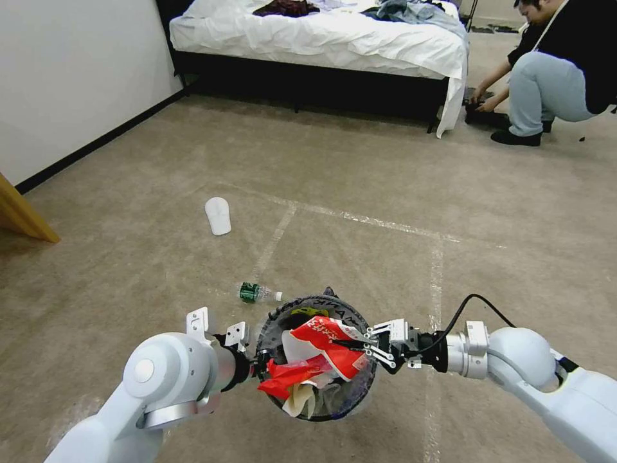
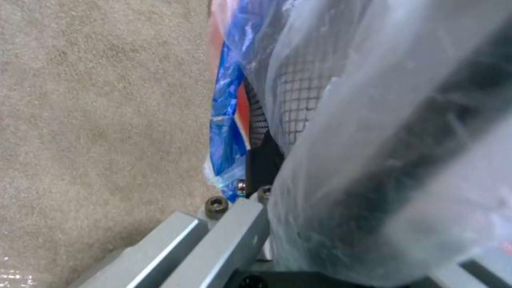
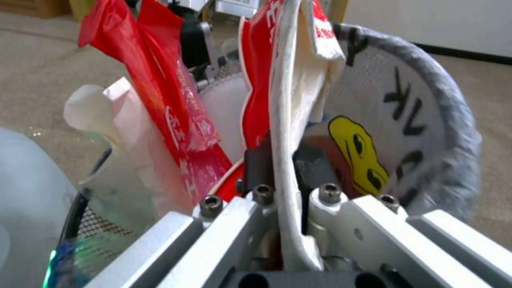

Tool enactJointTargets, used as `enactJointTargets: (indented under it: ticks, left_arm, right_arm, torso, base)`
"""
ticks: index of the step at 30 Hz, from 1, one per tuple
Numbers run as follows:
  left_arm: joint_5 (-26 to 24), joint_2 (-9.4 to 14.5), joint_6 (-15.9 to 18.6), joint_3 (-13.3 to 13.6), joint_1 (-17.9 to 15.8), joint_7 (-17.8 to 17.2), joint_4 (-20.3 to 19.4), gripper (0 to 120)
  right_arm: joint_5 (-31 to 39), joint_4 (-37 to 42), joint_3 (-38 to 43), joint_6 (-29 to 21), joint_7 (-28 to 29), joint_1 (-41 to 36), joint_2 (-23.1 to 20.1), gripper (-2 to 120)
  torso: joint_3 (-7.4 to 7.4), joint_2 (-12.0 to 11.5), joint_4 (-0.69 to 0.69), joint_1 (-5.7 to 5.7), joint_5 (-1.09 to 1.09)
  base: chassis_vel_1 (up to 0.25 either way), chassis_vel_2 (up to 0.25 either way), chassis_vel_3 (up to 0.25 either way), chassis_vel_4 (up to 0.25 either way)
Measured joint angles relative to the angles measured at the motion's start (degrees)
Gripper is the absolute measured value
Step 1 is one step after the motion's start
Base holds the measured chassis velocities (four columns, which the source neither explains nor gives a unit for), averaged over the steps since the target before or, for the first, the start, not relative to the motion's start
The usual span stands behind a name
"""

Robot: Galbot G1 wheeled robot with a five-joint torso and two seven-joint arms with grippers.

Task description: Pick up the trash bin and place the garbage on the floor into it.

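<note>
The trash bin [image 1: 319,360] is held off the floor [image 1: 360,193] between the two arms, directly in front of the robot. The left gripper [image 1: 252,368] is clamped on the bin's near-left rim; in the left wrist view its fingers [image 2: 251,232] are pressed against the clear liner and black mesh wall [image 2: 293,108]. The right gripper [image 1: 367,346] reaches over the opposite rim, closed on a white slipper [image 3: 291,132] that stands on edge inside the bin. Red wrappers [image 1: 324,341] and crumpled white paper [image 1: 302,395] fill the bin to above its rim. On the floor beyond, a clear plastic bottle [image 1: 259,293] lies just beside the bin, and a white slipper [image 1: 218,215] lies well apart, near a tape line [image 1: 275,239].
</note>
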Motion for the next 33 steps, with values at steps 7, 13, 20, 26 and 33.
enactJointTargets:
  ticks: [7,13,20,26,33]
  left_arm:
    - [0.55,-0.69,0.02,0.39,-0.01,0.02,0.47,0]
    - [1.47,-1.93,0.04,0.99,0.00,0.18,1.42,0]
    - [3.06,-3.43,0.12,1.46,-0.12,0.33,3.35,0]
    - [4.07,-3.80,0.13,1.47,-0.01,0.34,3.94,0]
    - [4.89,-3.78,0.12,1.36,0.50,0.42,3.95,0]
  right_arm:
    - [-0.71,-0.51,-0.93,0.29,-0.89,0.45,0.78,2]
    - [-1.06,-0.05,0.16,1.58,-3.25,0.23,-0.03,20]
    - [-1.27,1.44,1.58,3.34,-5.64,-0.34,-1.28,48]
    - [-1.26,1.78,2.00,3.87,-6.69,-0.41,-1.44,64]
    - [-1.25,2.16,2.11,4.33,-7.25,-0.48,-1.38,91]
  torso:
    - [0.00,0.00,0.00,0.00,0.00]
    - [0.00,0.00,0.00,0.00,0.00]
    - [0.00,0.00,0.00,0.00,0.00]
    - [0.00,0.00,0.00,0.00,0.00]
    - [0.00,0.00,0.00,0.00,0.00]
  base:
    - [0.000,0.000,0.000,0.000]
    - [0.000,0.000,0.000,0.000]
    - [0.000,0.000,0.000,0.000]
    - [0.000,0.000,0.000,0.000]
    - [0.000,0.000,0.000,0.000]
